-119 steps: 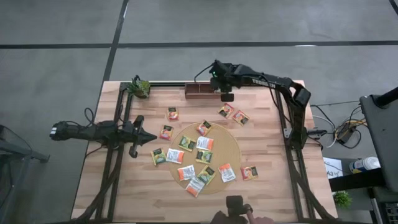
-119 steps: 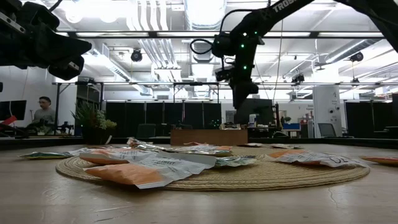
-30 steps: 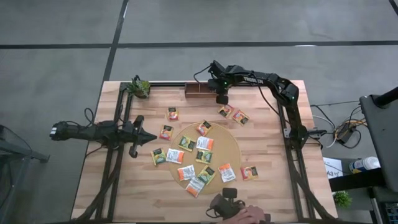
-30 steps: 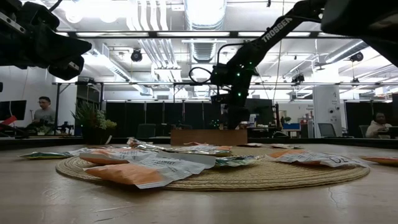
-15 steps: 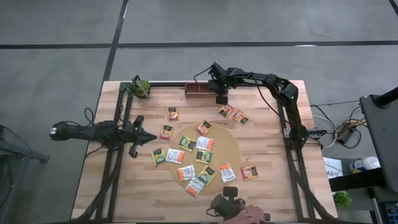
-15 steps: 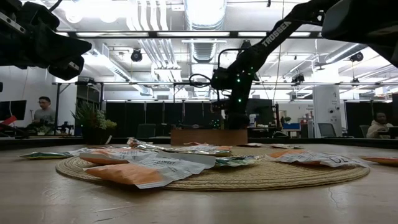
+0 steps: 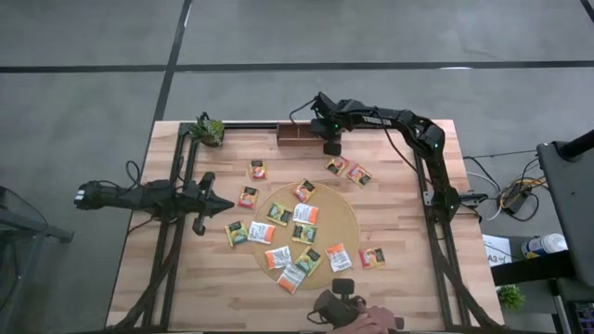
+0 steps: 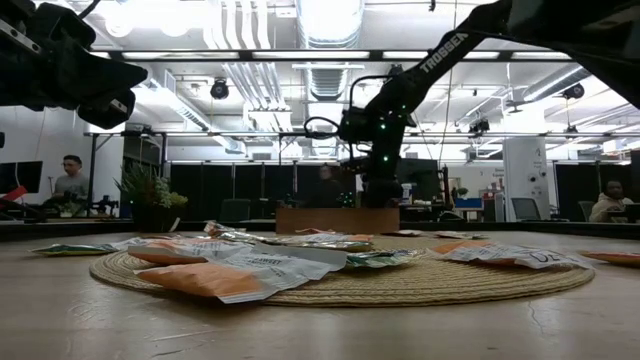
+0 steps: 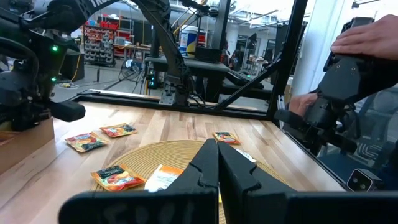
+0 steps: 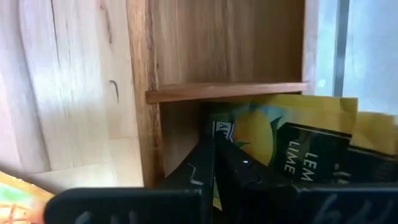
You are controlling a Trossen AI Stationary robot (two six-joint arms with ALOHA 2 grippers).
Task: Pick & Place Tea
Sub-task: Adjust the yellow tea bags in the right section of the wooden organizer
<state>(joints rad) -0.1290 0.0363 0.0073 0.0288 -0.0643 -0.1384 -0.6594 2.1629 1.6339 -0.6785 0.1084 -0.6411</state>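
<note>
Tea (image 7: 293, 234) packets lie on the round mat (image 7: 345, 215) and around it on the worktop (image 7: 390, 278). Green and yellow packets sit in a box of the wooden tray (image 10: 186, 93) at the far edge, with the right claw (image 7: 329, 148) shut and empty over them. The left claw (image 7: 223, 205) waits at the left, shut.

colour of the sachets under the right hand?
Dark green with yellow sachets, lying in the wooden tray; best in the right wrist view.
</note>
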